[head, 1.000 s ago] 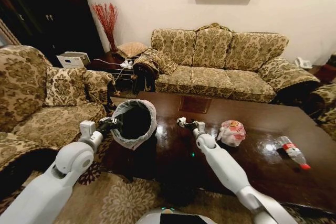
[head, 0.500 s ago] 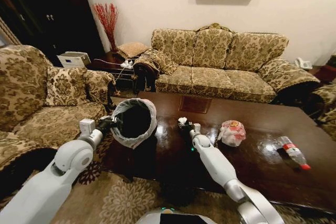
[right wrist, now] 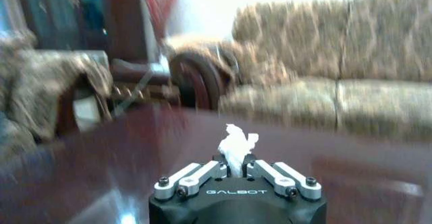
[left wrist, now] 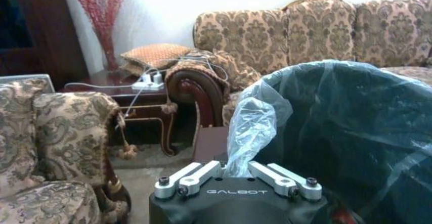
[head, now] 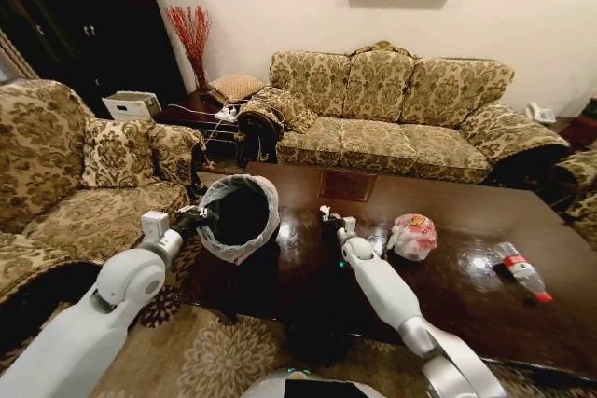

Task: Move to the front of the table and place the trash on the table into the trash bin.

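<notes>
Warm dim light, blurred right wrist view

My right arm drew back.
The right gripper (head: 328, 218) lifted slightly, white paper ball (head: 325, 212) still pinched between my fingers.

I see a glossy dark wood coffee table (head: 308, 277), thin translucent plastic bin liner (left wrist: 253, 125), crumpled white paper ball (right wrist: 236, 145), clear plastic bottle (head: 522, 272)

The right pincer (right wrist: 236, 167) is pinching a white paper ball (right wrist: 236, 144) between its fingers, holding it above the dark glossy tabletop (right wrist: 135, 153), with a patterned sofa (right wrist: 337, 82) showing blurred behind.
</notes>
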You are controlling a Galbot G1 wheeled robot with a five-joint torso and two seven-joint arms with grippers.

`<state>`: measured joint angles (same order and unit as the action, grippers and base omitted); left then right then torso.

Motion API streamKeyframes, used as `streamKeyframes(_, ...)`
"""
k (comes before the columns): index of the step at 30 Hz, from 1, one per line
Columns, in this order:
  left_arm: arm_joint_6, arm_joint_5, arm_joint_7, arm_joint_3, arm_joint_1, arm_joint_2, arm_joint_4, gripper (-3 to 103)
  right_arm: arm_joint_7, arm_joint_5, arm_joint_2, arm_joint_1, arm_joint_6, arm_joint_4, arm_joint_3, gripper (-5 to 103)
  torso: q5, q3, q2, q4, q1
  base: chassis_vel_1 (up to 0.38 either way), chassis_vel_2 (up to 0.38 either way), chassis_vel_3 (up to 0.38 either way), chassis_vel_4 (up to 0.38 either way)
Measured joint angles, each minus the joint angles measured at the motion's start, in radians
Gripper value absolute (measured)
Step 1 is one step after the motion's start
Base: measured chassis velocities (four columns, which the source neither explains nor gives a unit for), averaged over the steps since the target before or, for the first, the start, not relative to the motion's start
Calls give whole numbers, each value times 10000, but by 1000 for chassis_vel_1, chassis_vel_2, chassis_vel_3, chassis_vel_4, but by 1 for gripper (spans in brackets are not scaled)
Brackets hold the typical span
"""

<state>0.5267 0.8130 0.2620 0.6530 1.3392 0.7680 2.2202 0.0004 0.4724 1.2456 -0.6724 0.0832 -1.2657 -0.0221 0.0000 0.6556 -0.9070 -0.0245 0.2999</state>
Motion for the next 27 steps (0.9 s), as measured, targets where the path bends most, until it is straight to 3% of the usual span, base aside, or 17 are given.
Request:
streamKeyframes(5,17,76,-271,-158,-290,-346,-360,1,291,753,-1048,-89,472,-2401,280,6,1,-1,0,3,0,0,0,0,0)
streamKeyframes(8,245,482,-1138,-375,-656,-1117,-867,1,14,1808,-2115,347,1085,-4672,761,6,-4,-1,-1,3,0,0,0,0,0)
streamKeyframes(9,245,482,-1138,-375,-656,-1117,-867,1,14,1808,-2115,347,1085,-4672,761,6,-4,-1,-1,3,0,0,0,0,0)
streamKeyframes(11,278,692,-1300,-419,-710,-1594,-1105,1,-205,2850,-2556,916,1499,-5617,1400,6,-5,0,-1,8,0,0,0,0,0)
streamKeyframes(12,278,692,-1300,-419,-710,-1594,-1105,1,-205,2850,-2556,916,1499,-5617,1400,6,-5,0,-1,8,0,0,0,0,0)
streamKeyframes(13,293,823,-1375,-376,-732,-1876,-1168,1,-350,3584,-2671,1432,1683,-6052,1920,6,2,-1,-1,1,0,0,0,0,0)
streamKeyframes(15,351,1193,-1417,-353,-925,-2437,-1187,1,-494,4663,-2607,2538,1955,-6423,2753,6,-4,0,0,-2,0,0,0,0,0)
streamKeyframes(19,430,1550,-1416,-609,-1415,-2987,-1208,1,-500,5440,-2179,3917,2262,-6492,3647,6,-4,0,-1,-2,0,0,0,0,0)
streamKeyframes(27,457,2003,-1378,-441,-1570,-3547,-1083,1,-494,5664,-1374,5197,2616,-5883,4732,6,-2,0,-1,-1,1,0,0,0,0)
